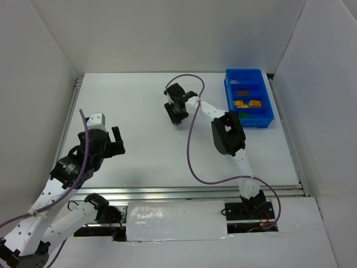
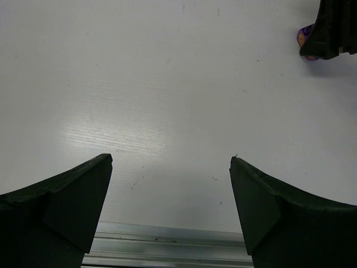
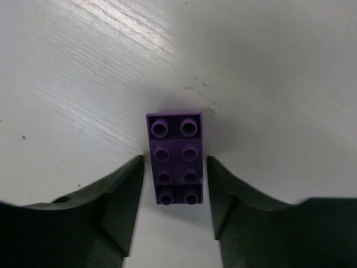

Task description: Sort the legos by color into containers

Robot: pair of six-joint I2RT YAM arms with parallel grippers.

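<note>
Looking down from the top external view, the blue tray [image 1: 228, 92] sits at the far right corner of the bench [image 1: 139, 162]. Its compartments already carry pieces: a brown brick [image 1: 242, 92] in the second from the far end, yellow and orange bricks [image 1: 248, 103] in the third, and a green brick [image 1: 244, 115] in the nearest. Whether the farthest holds anything is too small to tell. The right gripper [image 1: 177, 110] reaches down at mid-bench toward the far edge. The left gripper [image 1: 116, 142] hangs near the left edge.

From the left wrist, the left fingers [image 2: 67, 190] are spread wide with nothing between them. A purple brick [image 2: 303, 36] peeks out beside the right arm's dark fingers at the upper right.

From the right wrist, that purple brick lies flat on the bench, studs up. The right fingers flank its long sides with thin gaps, closing but not yet clamped.

Sorting seems nearly done, as I judge it. The purple piece appears to be the only one left outside the tray. It needs a grasp, a carry to the far right corner and a drop into its own compartment.
</note>
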